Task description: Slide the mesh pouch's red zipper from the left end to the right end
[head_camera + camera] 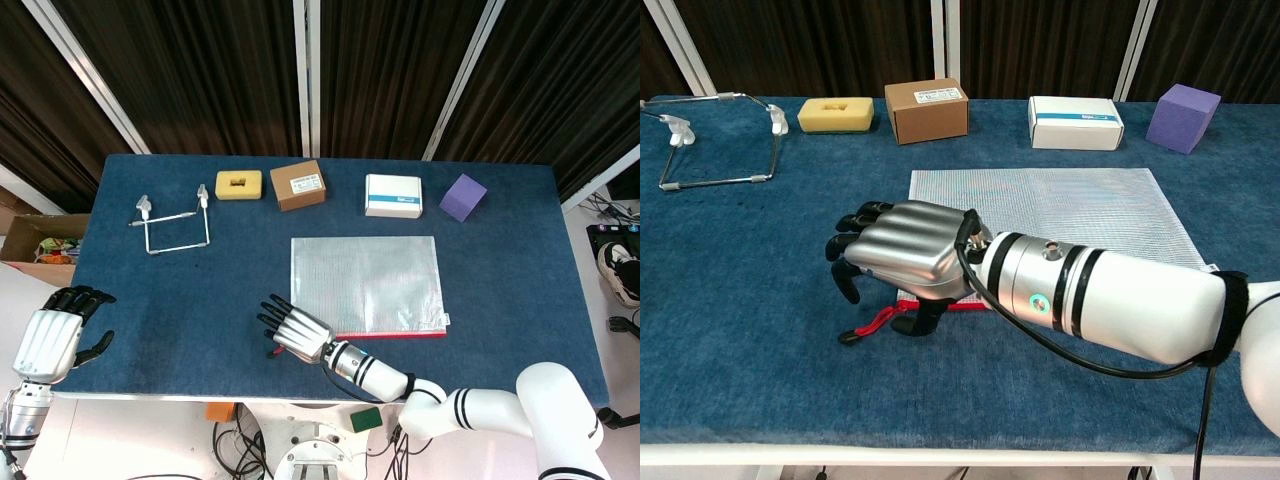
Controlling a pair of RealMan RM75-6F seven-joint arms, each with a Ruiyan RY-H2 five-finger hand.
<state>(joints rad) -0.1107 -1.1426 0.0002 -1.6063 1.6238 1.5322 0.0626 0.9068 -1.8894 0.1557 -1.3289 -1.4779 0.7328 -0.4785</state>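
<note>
The silver mesh pouch (365, 280) (1060, 210) lies flat at the middle of the blue table (500, 300). Its red zipper (400, 335) runs along the near edge. My right hand (295, 332) (905, 255) hovers palm down over the zipper's left end, the slider showing between thumb and fingers. The fingers are spread and point left, with the thumb lowered beside the red pull tab (868, 323). The tab lies loose on the cloth, sticking out left from under the hand. My left hand (55, 335) hangs empty off the table's near left corner, fingers apart.
Along the far edge stand a yellow sponge (238, 184) (836, 113), a brown box (298, 185) (927, 110), a white box (393, 195) (1075, 122) and a purple block (463, 197) (1183, 117). A wire frame (175, 220) (720, 140) lies at the far left.
</note>
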